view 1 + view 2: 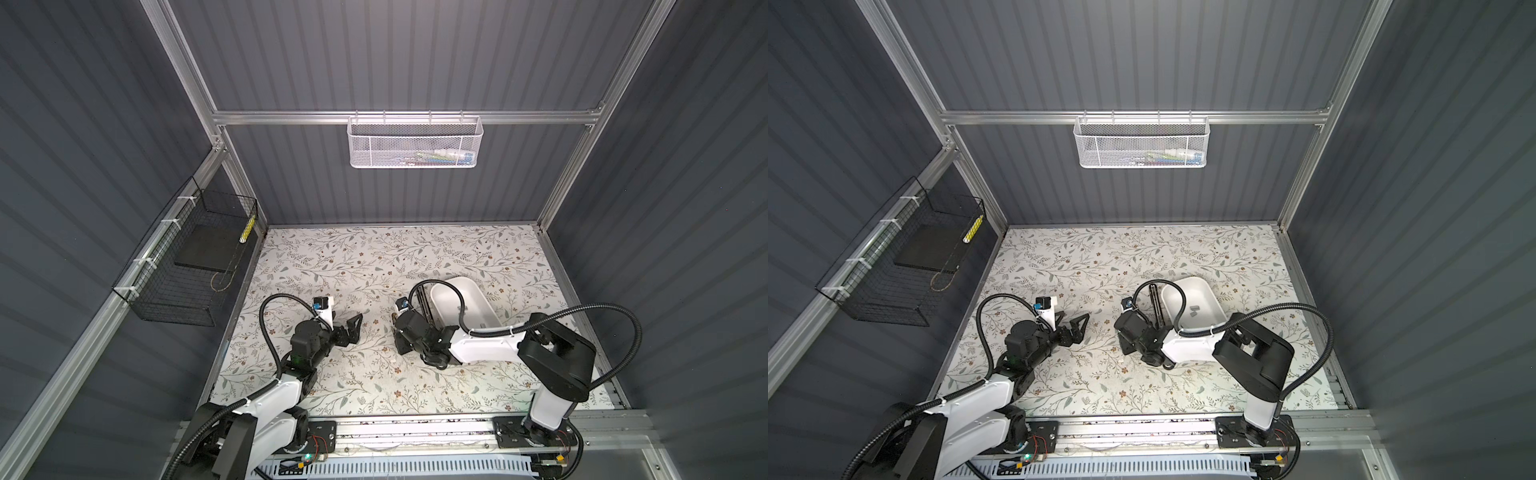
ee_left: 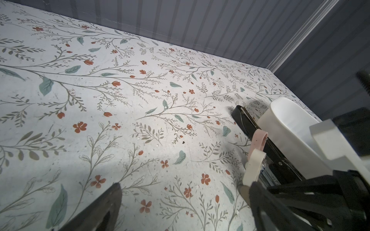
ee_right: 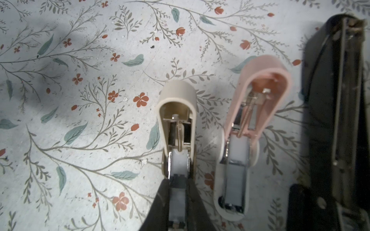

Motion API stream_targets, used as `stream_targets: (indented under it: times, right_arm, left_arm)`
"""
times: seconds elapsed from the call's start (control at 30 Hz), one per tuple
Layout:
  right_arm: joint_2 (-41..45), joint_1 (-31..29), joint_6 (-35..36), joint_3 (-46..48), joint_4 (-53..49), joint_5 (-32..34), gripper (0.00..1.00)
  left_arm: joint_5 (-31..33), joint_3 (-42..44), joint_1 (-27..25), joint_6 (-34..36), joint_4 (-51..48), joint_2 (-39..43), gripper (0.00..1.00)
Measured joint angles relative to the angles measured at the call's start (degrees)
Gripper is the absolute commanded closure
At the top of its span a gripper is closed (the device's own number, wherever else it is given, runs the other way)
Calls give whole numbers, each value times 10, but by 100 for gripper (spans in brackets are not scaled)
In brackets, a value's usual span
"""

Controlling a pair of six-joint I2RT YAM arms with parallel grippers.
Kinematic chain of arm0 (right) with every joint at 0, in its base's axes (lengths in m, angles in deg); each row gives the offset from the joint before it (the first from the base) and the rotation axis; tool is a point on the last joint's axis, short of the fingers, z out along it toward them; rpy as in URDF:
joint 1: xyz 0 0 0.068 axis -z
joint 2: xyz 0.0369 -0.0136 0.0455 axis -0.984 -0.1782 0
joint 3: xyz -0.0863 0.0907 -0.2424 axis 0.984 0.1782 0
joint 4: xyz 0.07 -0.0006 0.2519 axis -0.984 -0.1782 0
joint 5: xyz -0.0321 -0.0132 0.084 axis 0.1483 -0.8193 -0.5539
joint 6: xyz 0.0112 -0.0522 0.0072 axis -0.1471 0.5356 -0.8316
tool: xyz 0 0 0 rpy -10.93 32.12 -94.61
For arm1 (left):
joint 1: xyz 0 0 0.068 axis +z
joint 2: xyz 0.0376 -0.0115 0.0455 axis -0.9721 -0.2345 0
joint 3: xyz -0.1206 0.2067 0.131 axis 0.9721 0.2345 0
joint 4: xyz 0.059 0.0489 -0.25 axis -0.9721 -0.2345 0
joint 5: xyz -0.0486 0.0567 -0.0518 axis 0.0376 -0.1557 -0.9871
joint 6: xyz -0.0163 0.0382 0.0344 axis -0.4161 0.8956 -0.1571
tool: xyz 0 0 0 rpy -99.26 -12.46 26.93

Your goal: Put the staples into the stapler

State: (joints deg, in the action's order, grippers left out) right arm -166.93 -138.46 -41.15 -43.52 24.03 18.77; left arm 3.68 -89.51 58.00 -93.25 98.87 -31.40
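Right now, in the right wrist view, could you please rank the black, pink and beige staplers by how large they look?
Largest: black stapler, though the frame cuts it off.
Next: pink stapler.
Smallest: beige stapler, but the right gripper hides part of it, so that place is unsure.

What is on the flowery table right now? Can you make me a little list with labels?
table: flowery pattern
staplers: three side by side, all flipped open: cream stapler, pink stapler, black stapler
white tray: right beside the black stapler
staples: a few small grey strips in the tray
left gripper: open wide, empty, away from the staplers
right gripper: at the cream stapler, fingers either side of its metal channel; whether it is gripping is unclear
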Motion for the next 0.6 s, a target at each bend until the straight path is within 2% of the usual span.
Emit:
stream_targets:
  times: [0.13, 0.3, 0.47, 0.6]
  right_arm:
    - [14, -1, -1, 3, -5, 2, 70]
    - [23, -4, -2, 3, -6, 4, 71]
    - [23, -6, -4, 10, -5, 4, 75]
    - [24, -7, -5, 21, 0, 5, 70]
  left_arm:
    - [0, 0, 0, 0, 0, 0, 1]
    - [0, 0, 0, 0, 0, 0, 1]
    - [0, 0, 0, 0, 0, 0, 1]
    - [2, 0, 0, 0, 0, 0, 1]
